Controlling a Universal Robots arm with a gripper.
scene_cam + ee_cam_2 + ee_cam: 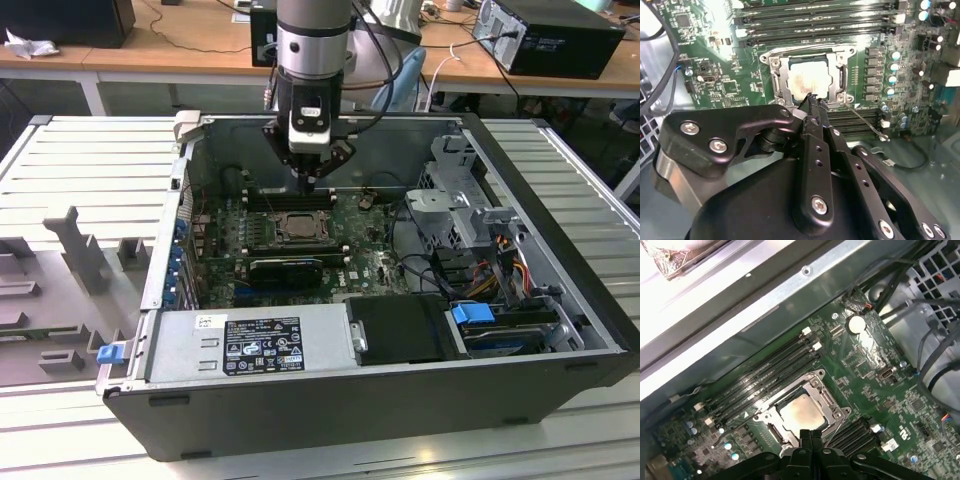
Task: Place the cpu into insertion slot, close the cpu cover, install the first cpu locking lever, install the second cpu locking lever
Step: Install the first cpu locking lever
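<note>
Inside the open computer case [560, 250], the green motherboard [375, 255] carries the insertion slot [807, 75] with its cpu cover [778, 80] down around the cpu [807, 79]. Closed, empty, the claw [812, 99] hovers just over the slot's edge.

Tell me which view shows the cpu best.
The second wrist view: the cpu lies in the insertion slot, its pale face plain, the gripper at its edge. The first wrist view shows it smaller, the gripper nearly touching its edge. The exterior view shows it small, under the gripper.
</note>
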